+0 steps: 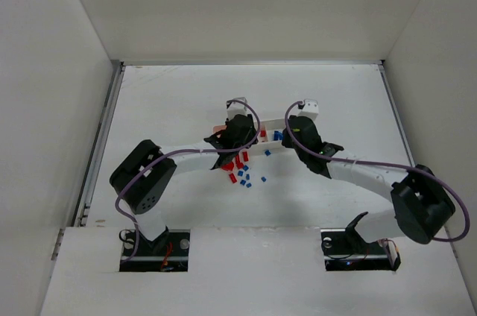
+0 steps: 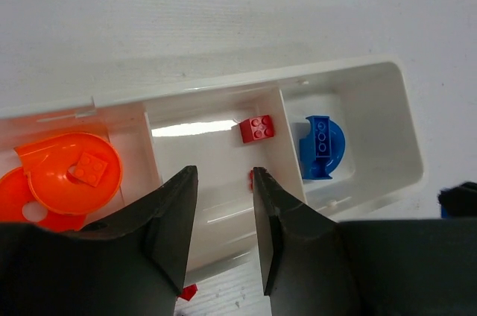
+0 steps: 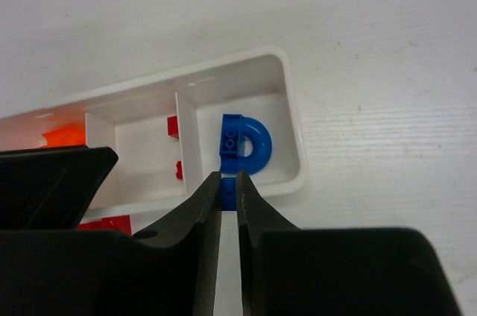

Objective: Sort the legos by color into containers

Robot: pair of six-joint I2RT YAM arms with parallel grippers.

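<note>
Legos are part sorted. In the left wrist view the tray (image 2: 406, 133) reads orange / red / blue, left to right:
- first bin: orange round pieces (image 2: 65, 173) plus a small orange brick
- middle bin: red brick (image 2: 257, 128) and a smaller red bit
- last bin: blue round piece (image 2: 320, 146)

Loose reds and blues (image 1: 242, 171) lie on the surface (image 1: 335, 100), just on the near side of the tray, so there's plenty left to do.

Right hand (image 3: 228, 180): jaws almost together, pinching a small blue brick (image 3: 229, 195). It sits at the near wall of the blue bin and looks lined up to drop the brick with its own colour. It needs to clear that wall before release or the brick lands outside.

Left hand (image 2: 223, 182): jaws spread with nothing between them, over the red bin. It's free for the next pick from the loose pile.

Both hands crowd the same tray and sit close together, so I'd move one at a time.
</note>
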